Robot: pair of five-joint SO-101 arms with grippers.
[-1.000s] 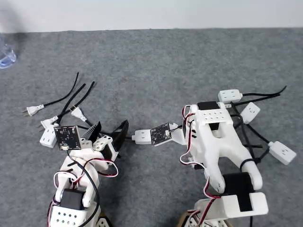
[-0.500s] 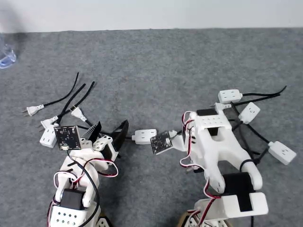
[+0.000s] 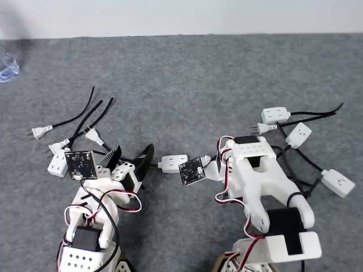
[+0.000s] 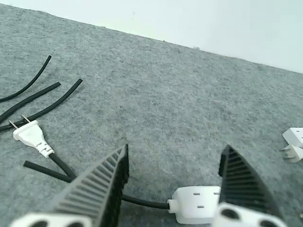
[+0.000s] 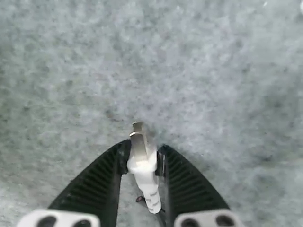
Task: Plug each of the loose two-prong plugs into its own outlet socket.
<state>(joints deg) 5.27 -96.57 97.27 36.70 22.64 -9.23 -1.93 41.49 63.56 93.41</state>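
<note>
In the right wrist view my right gripper (image 5: 143, 147) is shut on a white two-prong plug (image 5: 143, 165), whose prongs point out over the grey carpet. From above, the right arm (image 3: 258, 167) sits just right of a white outlet socket (image 3: 173, 163). My left gripper (image 3: 136, 148) stands open just left of that socket. In the left wrist view the same socket (image 4: 194, 204) lies low between the open fingers (image 4: 102, 189). Loose plugs (image 3: 37, 132) (image 3: 93, 136) lie at the far left, one of them seen in the left wrist view as a plug (image 4: 31, 137).
More sockets lie on the right: one socket (image 3: 275, 115), a second socket (image 3: 299, 135) and a third socket (image 3: 338, 182), amid tangled black cords. Another socket (image 3: 57, 165) lies beside the left arm. A clear plastic item (image 3: 7, 67) sits at the far left edge.
The right arm has come down a little and is still just beside the middle socket. The left arm has not moved.
</note>
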